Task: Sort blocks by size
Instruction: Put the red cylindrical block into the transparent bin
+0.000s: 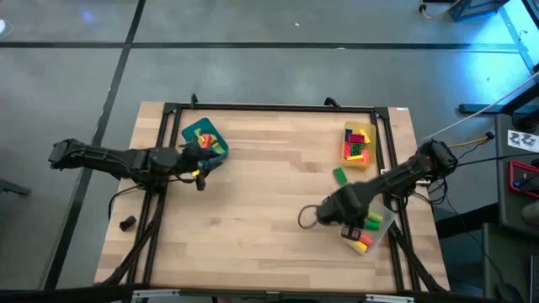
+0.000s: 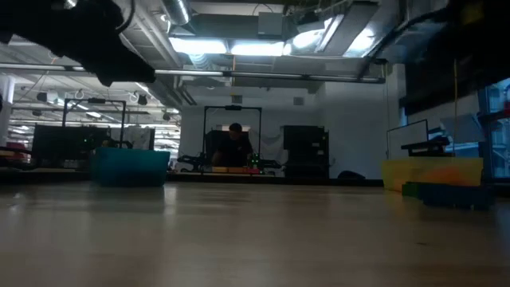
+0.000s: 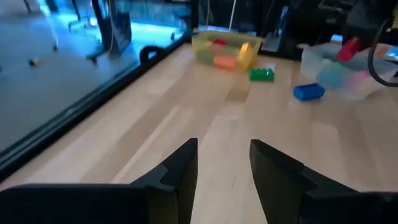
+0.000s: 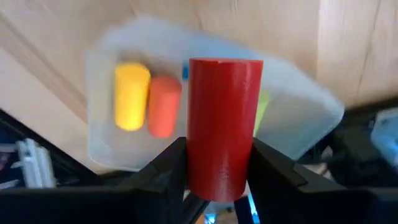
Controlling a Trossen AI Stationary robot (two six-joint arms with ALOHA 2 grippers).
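My right gripper (image 1: 350,224) is shut on a red cylinder block (image 4: 222,124) above the clear tray (image 4: 298,118) at the table's near right. A yellow cylinder (image 4: 131,95) and an orange one (image 4: 163,106) lie in that tray. My left gripper (image 3: 224,168) is open and empty beside the teal tray (image 1: 205,137), which holds several blocks. The yellow tray (image 1: 357,143) at the far right holds several more. A green block (image 3: 262,74) and a blue block (image 3: 309,91) lie loose on the table. My right gripper pinches the red cylinder's round side (image 4: 194,163) between its two fingers, at one end of the cylinder. The fingers point down from above and lie along it. The cylinder sticks out past the fingertips, clear of the clear tray below.
A black frame rail (image 1: 269,108) runs around the wooden table top. A small black lump (image 1: 127,223) lies on the table's near left. A person (image 2: 234,143) sits far behind the table. Bare wood lies between the trays in the table's middle.
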